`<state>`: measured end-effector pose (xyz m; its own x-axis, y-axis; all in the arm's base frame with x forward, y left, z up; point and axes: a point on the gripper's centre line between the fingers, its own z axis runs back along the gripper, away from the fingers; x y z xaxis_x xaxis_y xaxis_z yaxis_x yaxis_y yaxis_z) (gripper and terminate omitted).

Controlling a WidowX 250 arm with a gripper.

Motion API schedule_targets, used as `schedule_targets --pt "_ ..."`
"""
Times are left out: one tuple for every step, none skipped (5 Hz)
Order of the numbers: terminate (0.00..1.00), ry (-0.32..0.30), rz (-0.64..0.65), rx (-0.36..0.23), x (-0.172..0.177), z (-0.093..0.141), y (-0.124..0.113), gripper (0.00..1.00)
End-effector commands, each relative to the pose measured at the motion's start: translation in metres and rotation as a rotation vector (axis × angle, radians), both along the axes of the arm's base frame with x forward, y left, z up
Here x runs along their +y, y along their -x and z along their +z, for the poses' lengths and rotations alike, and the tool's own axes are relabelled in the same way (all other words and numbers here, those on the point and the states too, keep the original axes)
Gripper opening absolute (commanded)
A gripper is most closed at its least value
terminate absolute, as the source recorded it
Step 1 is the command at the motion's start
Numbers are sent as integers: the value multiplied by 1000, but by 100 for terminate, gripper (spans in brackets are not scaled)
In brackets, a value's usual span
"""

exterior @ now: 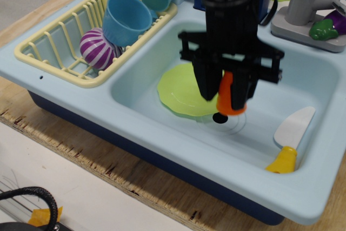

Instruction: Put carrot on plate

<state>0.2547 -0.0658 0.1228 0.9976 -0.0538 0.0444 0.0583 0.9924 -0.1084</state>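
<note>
My black gripper is shut on the orange carrot and holds it lifted above the sink floor, tip up between the fingers. The lime-green plate lies flat on the sink floor, just left of and partly under the gripper. The carrot hangs over the plate's right edge, near the dark drain hole. Its upper part is hidden by the fingers.
A light blue sink holds a white toy knife with a yellow handle at the right. A yellow dish rack at the left holds blue cups and a purple striped ball. A grey faucet stands at the back right.
</note>
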Motion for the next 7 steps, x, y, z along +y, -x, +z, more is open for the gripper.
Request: schedule_targets --pt "0 -26 16 -136 21 18 -20 0" --pt "0 -42 59 -178 35 10 -28 0" --pt "0 -49 78 -183 47 3 -36 0" --pt "0 -34 88 -159 57 -6 -37 0" --pt "0 -14 89 -124 64 -9 -36 100" --pt "0 -14 89 -124 64 -9 -36 100" --pt "100 -14 89 -124 64 -9 -36 100"
